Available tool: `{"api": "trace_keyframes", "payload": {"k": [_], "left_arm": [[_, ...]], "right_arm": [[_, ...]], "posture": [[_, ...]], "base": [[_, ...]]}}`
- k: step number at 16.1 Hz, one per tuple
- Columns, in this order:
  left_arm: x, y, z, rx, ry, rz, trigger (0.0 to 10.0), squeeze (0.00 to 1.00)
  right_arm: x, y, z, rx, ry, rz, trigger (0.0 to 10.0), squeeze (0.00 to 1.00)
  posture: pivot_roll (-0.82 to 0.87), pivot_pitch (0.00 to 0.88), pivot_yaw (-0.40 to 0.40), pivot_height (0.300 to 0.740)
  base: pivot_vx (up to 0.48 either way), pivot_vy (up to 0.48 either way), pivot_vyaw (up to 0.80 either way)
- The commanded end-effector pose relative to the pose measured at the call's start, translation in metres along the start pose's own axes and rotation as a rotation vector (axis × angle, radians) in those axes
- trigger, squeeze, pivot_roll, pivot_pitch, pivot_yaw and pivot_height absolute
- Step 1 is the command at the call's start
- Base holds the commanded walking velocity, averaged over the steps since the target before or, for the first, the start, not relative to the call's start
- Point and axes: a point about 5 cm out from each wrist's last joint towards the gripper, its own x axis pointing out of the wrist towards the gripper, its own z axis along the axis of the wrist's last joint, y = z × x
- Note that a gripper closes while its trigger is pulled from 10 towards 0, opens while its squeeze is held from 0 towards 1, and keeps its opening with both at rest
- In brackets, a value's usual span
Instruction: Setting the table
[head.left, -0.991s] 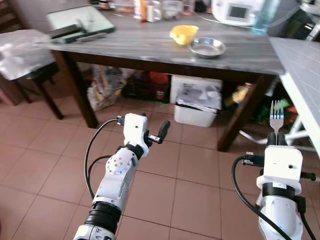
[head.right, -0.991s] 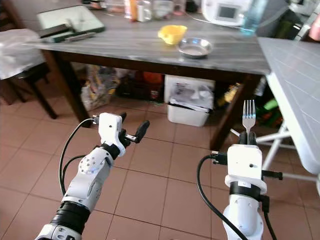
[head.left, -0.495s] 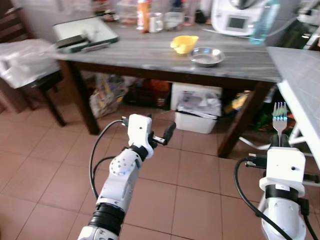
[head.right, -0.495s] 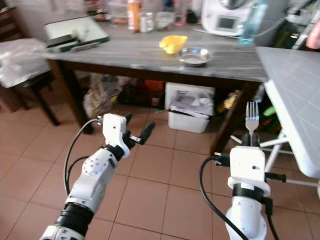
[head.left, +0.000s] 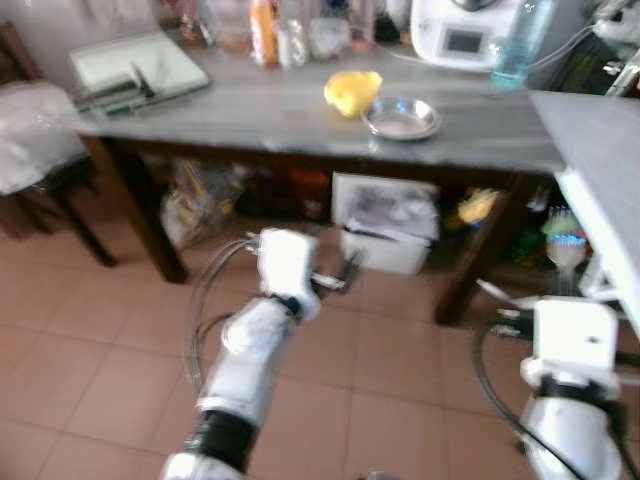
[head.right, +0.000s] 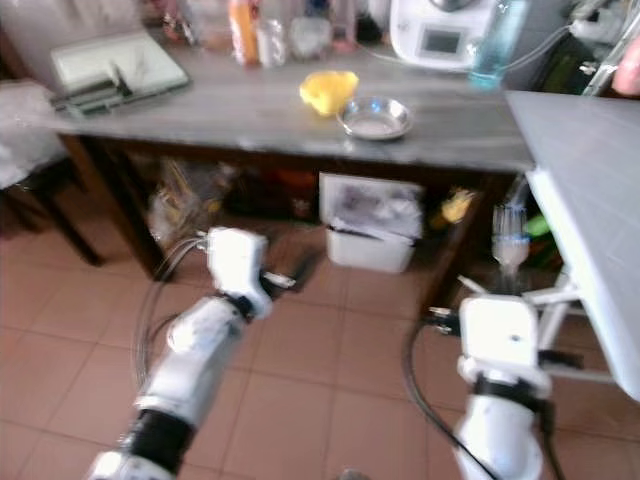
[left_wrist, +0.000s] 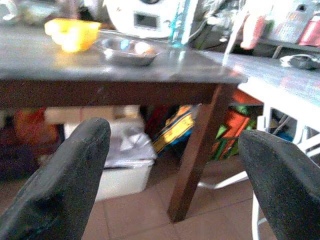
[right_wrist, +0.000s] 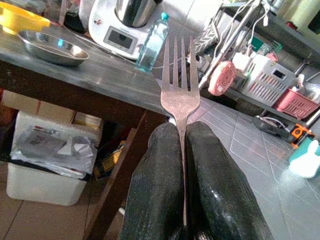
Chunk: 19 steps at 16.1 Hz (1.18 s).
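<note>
Steel fork (right_wrist: 181, 95) crisp between right gripper (right_wrist: 183, 165) jaws, head views blurred

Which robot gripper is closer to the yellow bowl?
Left. The left gripper hangs open in front of the table edge, roughly in line with the yellow bowl. The right gripper, holding the fork, is farther off to the right.

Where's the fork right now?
The fork points tines-forward, pinched in the right gripper, on the robot's right, in front of the dark table with the metal bowl.
</note>
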Motion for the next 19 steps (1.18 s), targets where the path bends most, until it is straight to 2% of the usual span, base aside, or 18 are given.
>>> {"api": "trace_keyframes", "payload": {"k": [1, 19], "left_arm": [[-0.0018, 0.0076, 0.0047, 0.024, -0.007, 0.011, 10.0, 0.0], [-0.0025, 0.0048, 0.0016, 0.026, 0.014, -0.005, 10.0, 0.0]], "right_arm": [[0.0, 0.0011, 0.0062, 0.014, -0.025, -0.005, 10.0, 0.0], [0.0004, 0.0003, 0.0062, 0.005, -0.026, -0.006, 10.0, 0.0]], "posture": [[-0.09, 0.093, 0.008, 0.74], [-0.09, 0.093, 0.007, 0.74]], "base": [[0.379, 0.0, 0.0], [0.374, 0.0, 0.0]]}}
